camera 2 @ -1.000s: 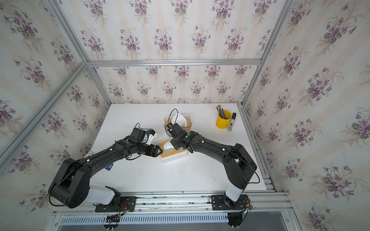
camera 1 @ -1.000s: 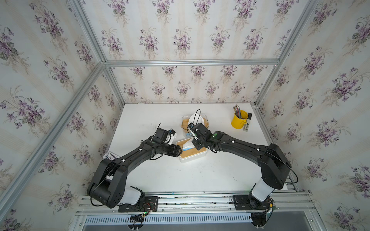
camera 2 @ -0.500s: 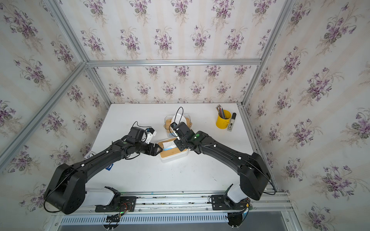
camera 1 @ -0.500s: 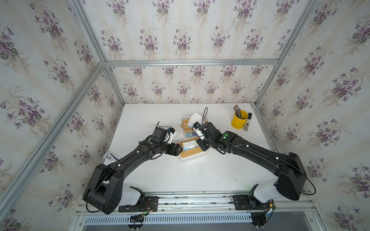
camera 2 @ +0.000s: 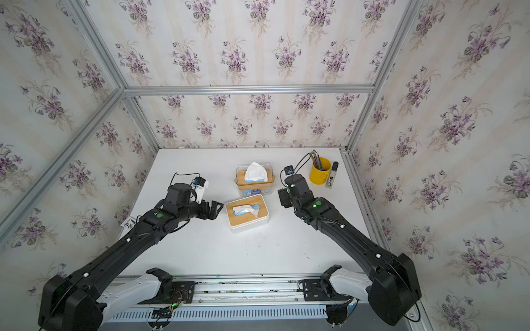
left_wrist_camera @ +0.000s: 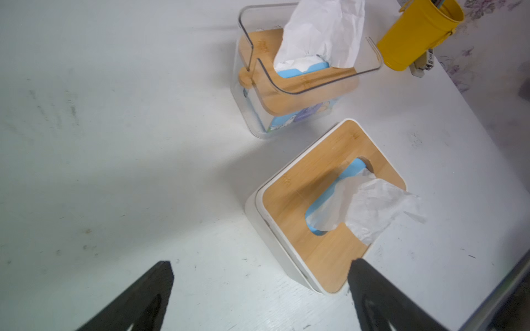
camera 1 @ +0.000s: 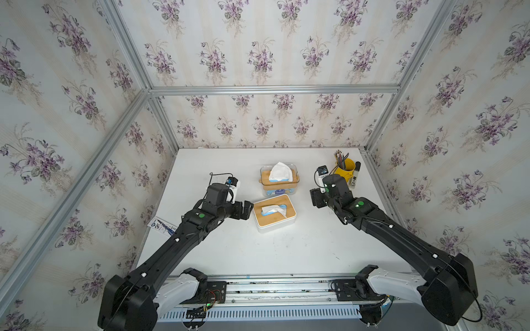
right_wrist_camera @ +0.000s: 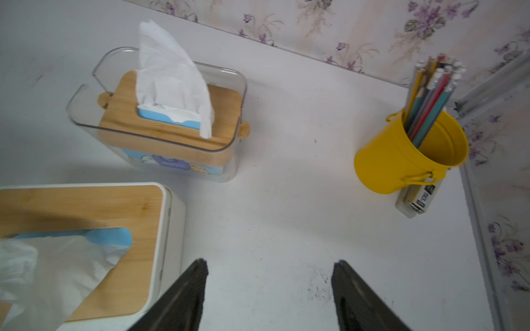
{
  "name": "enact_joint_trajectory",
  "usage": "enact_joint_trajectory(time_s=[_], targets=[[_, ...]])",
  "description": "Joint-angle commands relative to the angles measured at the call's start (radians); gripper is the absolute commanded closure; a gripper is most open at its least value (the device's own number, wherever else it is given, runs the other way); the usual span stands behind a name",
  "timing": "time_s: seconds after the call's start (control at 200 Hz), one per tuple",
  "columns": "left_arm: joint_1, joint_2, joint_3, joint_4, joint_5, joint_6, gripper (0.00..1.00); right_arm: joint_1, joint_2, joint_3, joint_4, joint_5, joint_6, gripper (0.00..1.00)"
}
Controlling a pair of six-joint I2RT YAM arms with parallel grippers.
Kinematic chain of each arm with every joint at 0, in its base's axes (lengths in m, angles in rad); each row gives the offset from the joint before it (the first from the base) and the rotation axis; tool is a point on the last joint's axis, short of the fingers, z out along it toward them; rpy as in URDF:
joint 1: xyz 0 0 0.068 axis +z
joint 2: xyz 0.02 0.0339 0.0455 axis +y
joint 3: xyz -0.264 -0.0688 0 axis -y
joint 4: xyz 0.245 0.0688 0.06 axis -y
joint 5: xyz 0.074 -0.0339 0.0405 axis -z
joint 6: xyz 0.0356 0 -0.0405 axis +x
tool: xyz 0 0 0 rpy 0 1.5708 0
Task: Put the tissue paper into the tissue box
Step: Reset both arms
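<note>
Tissue paper [camera 1: 274, 211] trails from tissue box [camera 1: 274, 229] slot; left tool [camera 1: 246, 210], right tool [camera 1: 315, 197] spread, empty; risk: passing tool snags sheet out.

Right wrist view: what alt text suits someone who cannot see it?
An open, empty right gripper hangs over a white table, beside a white tissue box with a tissue poking from its wooden lid. Beyond stand a clear tissue box and a yellow pencil cup.
</note>
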Motion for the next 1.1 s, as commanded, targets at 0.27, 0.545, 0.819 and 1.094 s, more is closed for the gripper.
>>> enact_joint_trajectory(time_s=[0.27,0.545,0.819,1.094], targets=[[0.047,-0.116,-0.122,0.31,-0.504,0.055,0.01,-0.101,-0.119,-0.274,0.429,0.18,0.001,0.06],[0.078,-0.058,-0.187,0.429,-0.64,0.175,0.01,-0.106,-0.124,-0.443,0.681,0.205,-0.018,0.0],[0.154,0.093,-0.346,0.85,-0.616,0.361,0.01,-0.122,-0.059,-0.607,1.02,0.286,-0.092,0.0],[0.218,0.35,-0.278,0.944,-0.441,0.407,0.01,-0.158,0.134,-0.655,1.32,0.287,-0.215,0.0]])
